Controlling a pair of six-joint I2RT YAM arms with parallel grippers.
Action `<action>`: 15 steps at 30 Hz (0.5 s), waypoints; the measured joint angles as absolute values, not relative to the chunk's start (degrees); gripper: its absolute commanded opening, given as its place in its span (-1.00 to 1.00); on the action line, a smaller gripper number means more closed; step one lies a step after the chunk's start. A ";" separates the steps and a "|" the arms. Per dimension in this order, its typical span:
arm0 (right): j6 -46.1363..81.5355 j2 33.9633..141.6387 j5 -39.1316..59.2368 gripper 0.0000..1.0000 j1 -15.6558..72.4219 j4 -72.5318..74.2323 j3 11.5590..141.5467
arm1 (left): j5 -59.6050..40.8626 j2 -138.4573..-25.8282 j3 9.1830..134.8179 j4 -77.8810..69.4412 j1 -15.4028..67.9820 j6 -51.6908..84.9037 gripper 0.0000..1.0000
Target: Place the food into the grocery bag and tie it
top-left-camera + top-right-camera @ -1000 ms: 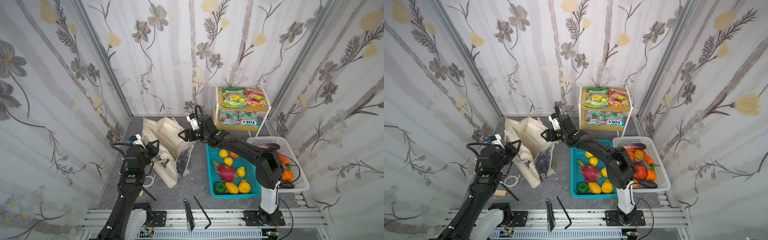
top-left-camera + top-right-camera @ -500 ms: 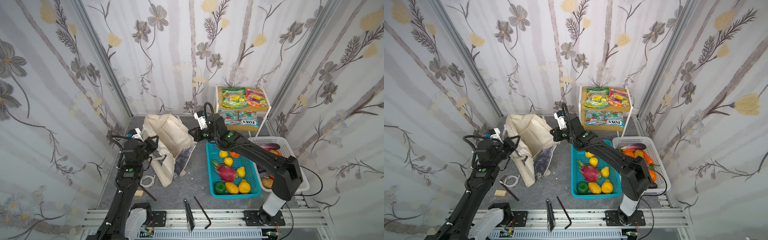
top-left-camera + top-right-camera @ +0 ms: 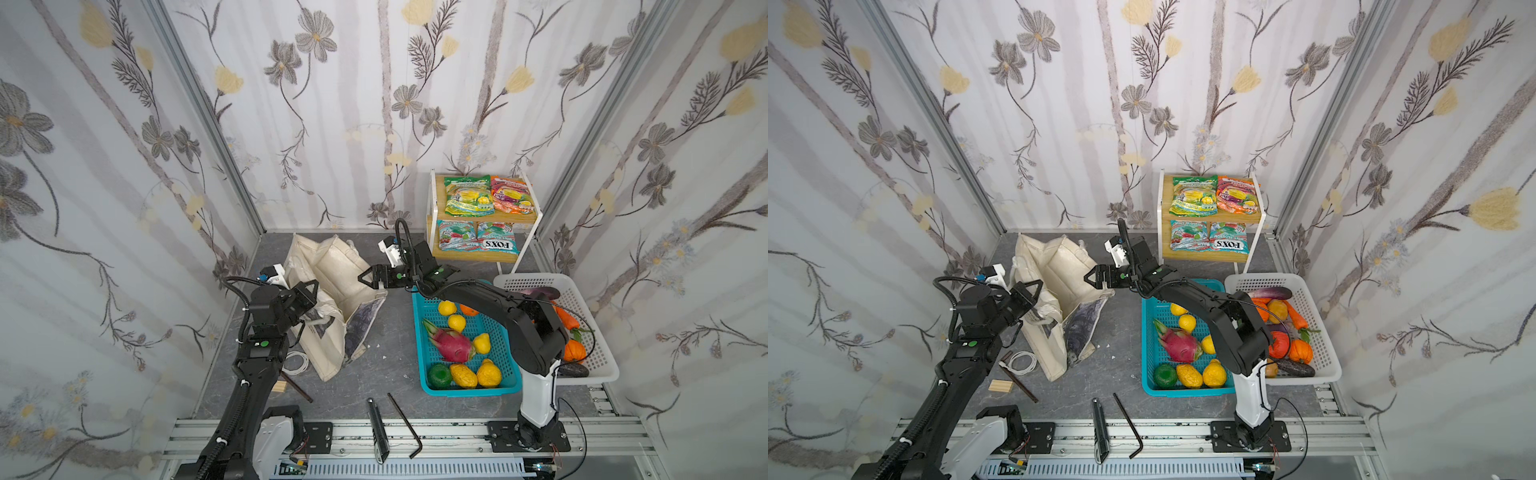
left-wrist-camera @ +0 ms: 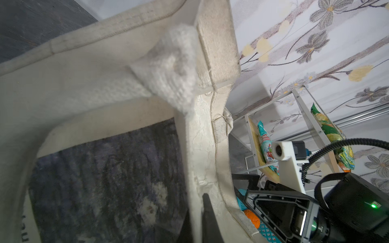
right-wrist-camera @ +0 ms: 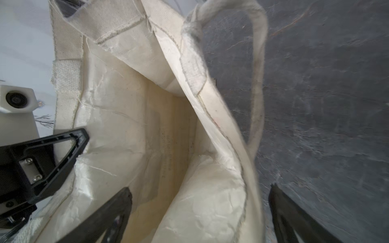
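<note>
grey tabletop (image 3: pixel 395 365) is carrying grocery bag (image 3: pixel 336 270), teal basket (image 3: pixel 471 390), white basket (image 3: pixel 602 370), shelf rack (image 3: pixel 473 255) | hex key (image 3: pixel 405 419), cable (image 3: pixel 1033 360), wooden block (image 3: pixel 1000 386) are lying in front

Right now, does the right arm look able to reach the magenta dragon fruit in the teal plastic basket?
Probably yes: the magenta dragon fruit lies uncovered in the teal basket near that arm's base, and the right end effector stands open at the cream canvas tote.

The left gripper (image 3: pixel 311 287) is clamped on the left rim of the bag (image 3: pixel 332 266), its forearm upright. The right gripper (image 3: pixel 363 280), arm outstretched, straddles the bag's right rim with jaws spread wide.
</note>
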State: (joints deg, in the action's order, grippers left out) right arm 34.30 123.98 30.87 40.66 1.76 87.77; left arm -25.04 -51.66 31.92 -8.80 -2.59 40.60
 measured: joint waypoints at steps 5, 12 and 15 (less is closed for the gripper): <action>38.63 128.03 36.18 -0.22 41.56 4.84 89.60 | -26.06 -51.81 31.48 -10.37 -3.01 40.77 -1.00; 37.47 118.39 34.04 -1.00 41.28 5.96 84.14 | -27.22 -53.15 34.04 -10.20 -3.22 41.01 -1.00; 34.15 111.42 30.24 -1.00 40.29 3.57 80.93 | -28.03 -53.93 35.81 -9.91 -3.33 41.12 -1.00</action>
